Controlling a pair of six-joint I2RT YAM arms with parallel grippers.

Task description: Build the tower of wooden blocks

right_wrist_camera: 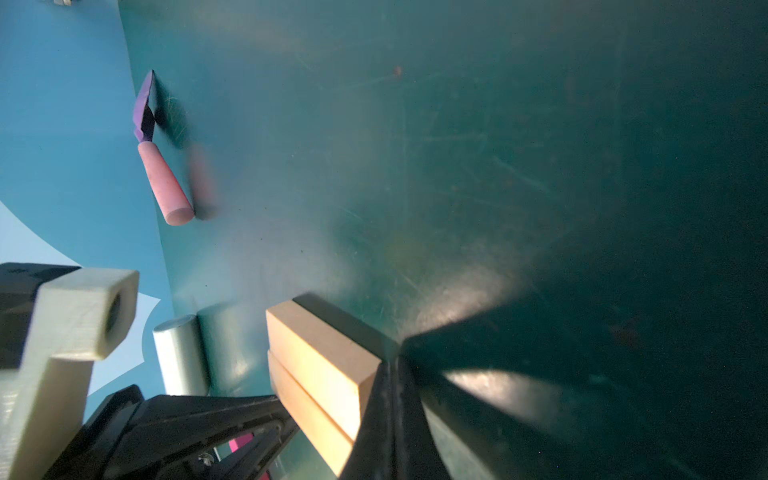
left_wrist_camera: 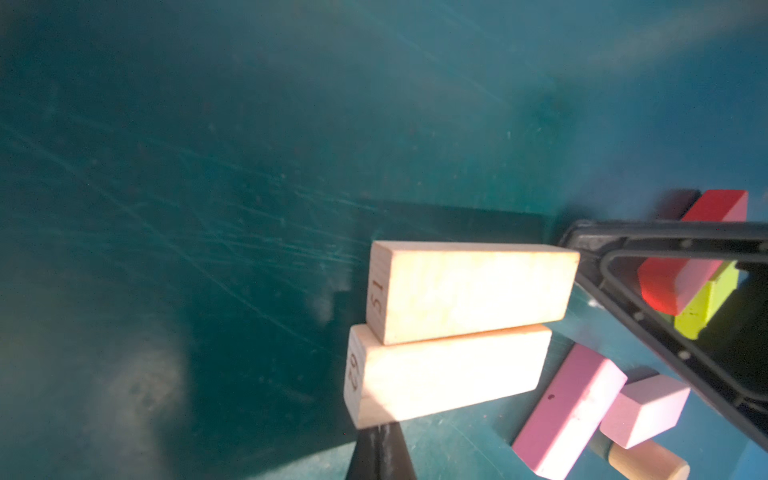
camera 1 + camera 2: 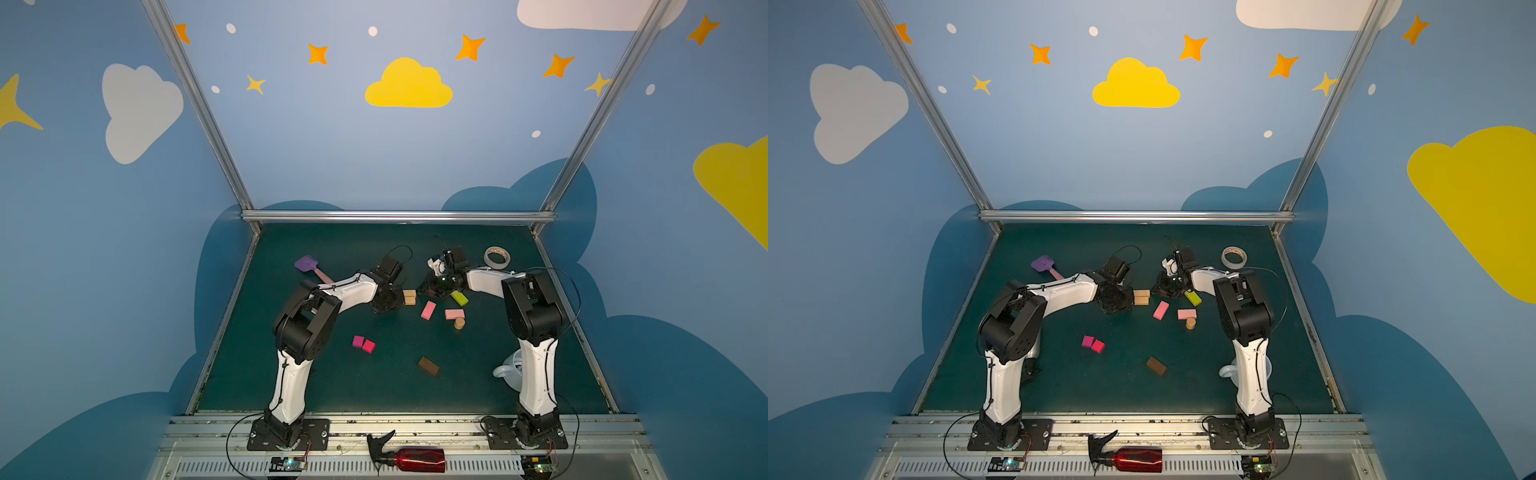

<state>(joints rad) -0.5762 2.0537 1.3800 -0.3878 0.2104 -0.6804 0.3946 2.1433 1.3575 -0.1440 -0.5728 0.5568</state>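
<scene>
two tan blocks (image 3: 409, 297) were seen lying side by side on the mat (image 3: 332, 386), long sides touching, near its middle. nothing was stacked on them. the left gripper (image 2: 380, 457) was seen with its jaws pressed together and empty, its tip set against the pair at its left side. the right gripper (image 1: 392, 415) was also closed tight and empty, its tip laid against the pair's right end.

just right of the pair, a green block (image 3: 459, 298) was partly covered by the right gripper. in the left wrist view a red block (image 2: 715, 205) was shown next to it; whether they touched could not be told. nearer the front, two pink blocks (image 3: 428, 310) were spread out, with a cylinder (image 3: 459, 323) just beside one of them. two squares (image 3: 358, 341) were placed touching each other, well apart from the pair. a brown bar (image 3: 428, 366) was seen alone, nearer the arm bases. a spatula (image 3: 309, 266) and a tape roll (image 3: 497, 257) were seen toward the far edge.
</scene>
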